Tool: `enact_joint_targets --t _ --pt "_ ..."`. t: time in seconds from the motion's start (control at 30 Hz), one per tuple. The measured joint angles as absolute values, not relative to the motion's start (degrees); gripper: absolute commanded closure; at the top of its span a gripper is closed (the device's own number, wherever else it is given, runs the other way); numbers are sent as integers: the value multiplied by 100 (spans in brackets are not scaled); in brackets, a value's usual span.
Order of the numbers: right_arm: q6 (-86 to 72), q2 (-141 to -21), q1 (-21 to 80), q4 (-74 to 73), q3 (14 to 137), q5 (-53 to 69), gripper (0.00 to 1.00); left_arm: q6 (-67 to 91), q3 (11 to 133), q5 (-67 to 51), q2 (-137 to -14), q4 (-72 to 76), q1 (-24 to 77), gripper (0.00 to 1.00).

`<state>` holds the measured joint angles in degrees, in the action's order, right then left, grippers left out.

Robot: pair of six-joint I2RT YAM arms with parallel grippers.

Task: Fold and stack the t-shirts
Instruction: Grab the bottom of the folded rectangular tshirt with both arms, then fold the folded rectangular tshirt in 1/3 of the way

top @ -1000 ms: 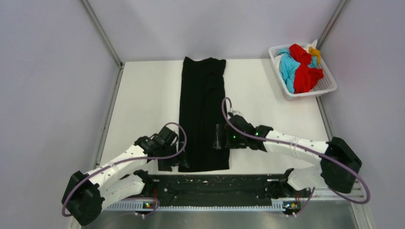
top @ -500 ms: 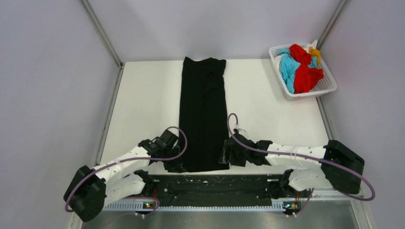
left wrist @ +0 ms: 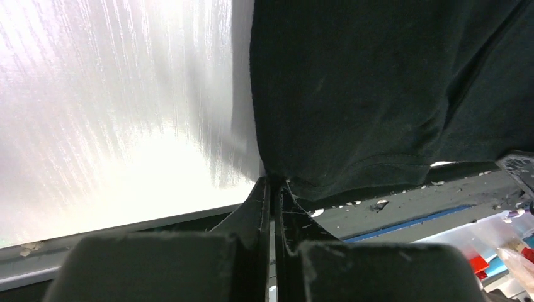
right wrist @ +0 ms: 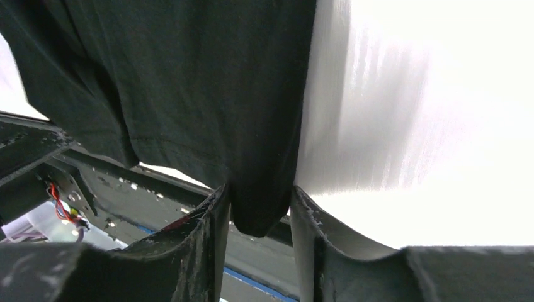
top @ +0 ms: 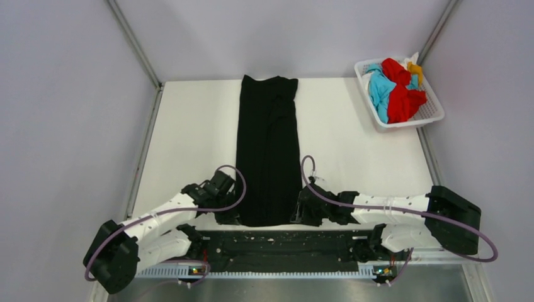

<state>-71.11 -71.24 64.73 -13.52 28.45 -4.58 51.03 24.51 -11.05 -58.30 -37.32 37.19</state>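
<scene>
The black t-shirt [top: 267, 145] lies as a long narrow strip down the middle of the table, collar end far, hem at the near edge. My left gripper [top: 238, 217] is at the hem's near-left corner; in the left wrist view it [left wrist: 272, 179] is shut, pinching the edge of the black t-shirt [left wrist: 378, 82]. My right gripper [top: 299, 214] is at the near-right corner. In the right wrist view it [right wrist: 259, 192] has a bunched corner of the black t-shirt [right wrist: 189, 82] filling the gap between its fingers [right wrist: 211, 226].
A white lattice basket [top: 378, 123] stands at the back right, holding a red t-shirt [top: 403, 100], a turquoise t-shirt [top: 380, 88] and an orange-yellow t-shirt [top: 414, 67]. Grey walls close in on three sides. A black rail [top: 283, 245] runs along the near edge.
Both grippers have dropped to the hem's near corners; the left has closed on the cloth and the right is still closing. The right arm swung back from over the shirt to the near-right corner.
</scene>
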Motion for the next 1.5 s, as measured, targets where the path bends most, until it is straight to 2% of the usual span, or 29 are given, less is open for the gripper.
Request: enact_joint_targets --t 0.23,0.63,0.87,1.0,1.23,1.5 --pt "-7321 -6871 6635 -1313 2552 -530 100 5092 2283 -1063 -4991 -3774 3717 100" --pt "-7609 -6670 7461 -1284 2456 -580 100 5137 1820 -1776 -3981 -4154 3719 100" --pt "-7159 -6670 7356 -1761 3271 -985 100 5107 2152 -1754 -3804 -4112 3719 100" --pt "-6587 -6674 6781 -1743 3693 -1039 100 4971 2714 -1485 -4305 -3865 3717 100" --pt "-5417 -7074 5472 -1627 4403 -705 100 4425 4434 -766 -6193 -3509 3542 100" --pt "-4307 -7946 4053 -1035 4939 -80 100 3889 5577 -808 -7983 -2974 2488 100"
